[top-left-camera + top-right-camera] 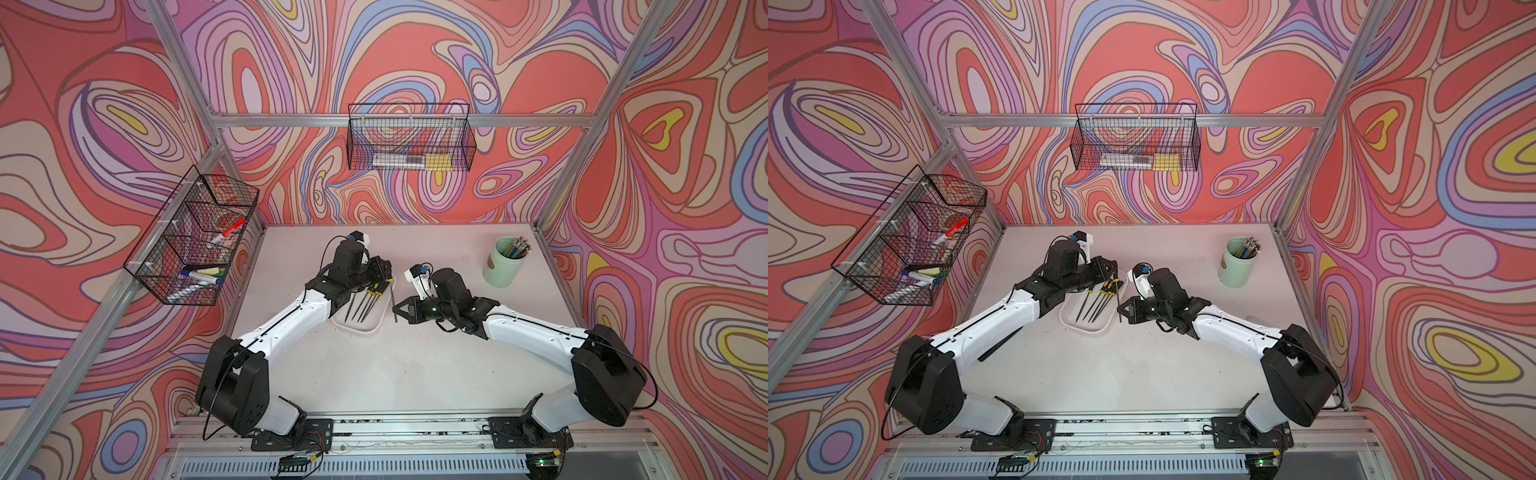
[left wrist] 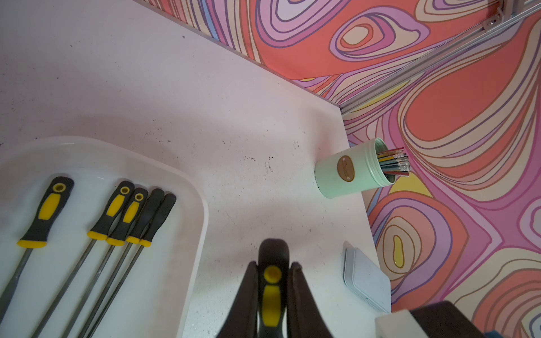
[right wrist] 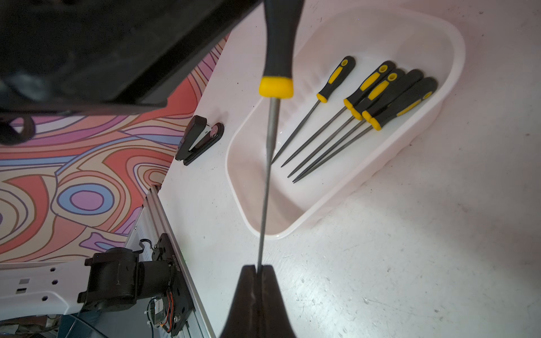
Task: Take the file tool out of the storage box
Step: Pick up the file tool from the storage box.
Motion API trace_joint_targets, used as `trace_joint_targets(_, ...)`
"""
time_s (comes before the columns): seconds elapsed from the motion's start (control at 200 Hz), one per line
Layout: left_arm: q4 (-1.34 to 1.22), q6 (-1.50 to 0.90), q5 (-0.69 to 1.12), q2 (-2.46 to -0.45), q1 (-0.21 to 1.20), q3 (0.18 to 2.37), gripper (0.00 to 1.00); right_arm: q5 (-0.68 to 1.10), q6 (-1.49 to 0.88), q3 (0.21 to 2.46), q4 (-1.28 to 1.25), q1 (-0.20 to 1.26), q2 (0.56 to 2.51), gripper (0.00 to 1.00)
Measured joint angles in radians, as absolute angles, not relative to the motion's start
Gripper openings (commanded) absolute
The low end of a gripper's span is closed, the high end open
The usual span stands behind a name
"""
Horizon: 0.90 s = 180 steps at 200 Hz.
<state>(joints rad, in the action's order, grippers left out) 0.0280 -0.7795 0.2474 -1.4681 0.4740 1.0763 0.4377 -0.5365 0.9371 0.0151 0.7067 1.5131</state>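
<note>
Status: file (image 3: 270, 146) out of storage box (image 3: 450, 52) (five other files (image 3: 371, 81) lie inside). Grip: left claw (image 2: 273, 267) pinches handle, right claw (image 3: 258, 267) pinches shaft end. Remaining: release onto desk (image 3: 409, 234), probably.

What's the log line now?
left gripper: shut on file tool handle | right gripper: shut on its shaft | storage box: five files

Bright, even light comes from above. The white bench (image 1: 395, 365) looks a little pink, with soft shadows on it. In the right wrist view glare shines on the bench, and the right hand (image 3: 257, 267) is dark and blurry. The left hand (image 2: 273, 264) and the file tool (image 2: 270, 298) in it are blurry too. Both top views look stretched at the corners.
</note>
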Motion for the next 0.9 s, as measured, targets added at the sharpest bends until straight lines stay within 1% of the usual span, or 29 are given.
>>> trace_joint_targets(0.045,0.019,-0.78,0.248,-1.468,0.474,1.072,0.15,0.435,-0.537,0.937,0.015,0.707,1.513,0.0)
trace_joint_targets(0.11,0.009,-0.778,0.251,-1.468,0.474,1.069,0.25,0.43,-0.537,0.937,0.015,0.707,1.513,0.0)
trace_joint_targets(0.17,0.003,-0.774,0.258,-1.468,0.474,1.068,0.4,0.423,-0.536,0.937,0.017,0.707,1.513,0.0)
trace_joint_targets(0.32,0.0,-0.754,0.279,-1.468,0.478,1.068,0.68,0.395,-0.524,0.937,0.025,0.708,1.506,0.0)
trace_joint_targets(0.471,0.024,-0.706,0.287,-1.467,0.479,1.075,0.94,0.328,-0.496,0.937,0.094,0.708,1.474,0.0)
trace_joint_targets(0.551,0.07,-0.67,0.285,-1.467,0.479,1.097,0.97,0.28,-0.477,0.938,0.15,0.708,1.447,0.0)
trace_joint_targets(0.741,0.189,-0.548,0.244,-1.425,0.479,1.142,0.98,0.112,-0.434,0.97,0.35,0.706,1.394,0.0)
trace_joint_targets(0.901,0.314,-0.458,0.181,-1.387,0.479,1.165,0.99,-0.021,-0.408,1.031,0.553,0.678,1.387,0.0)
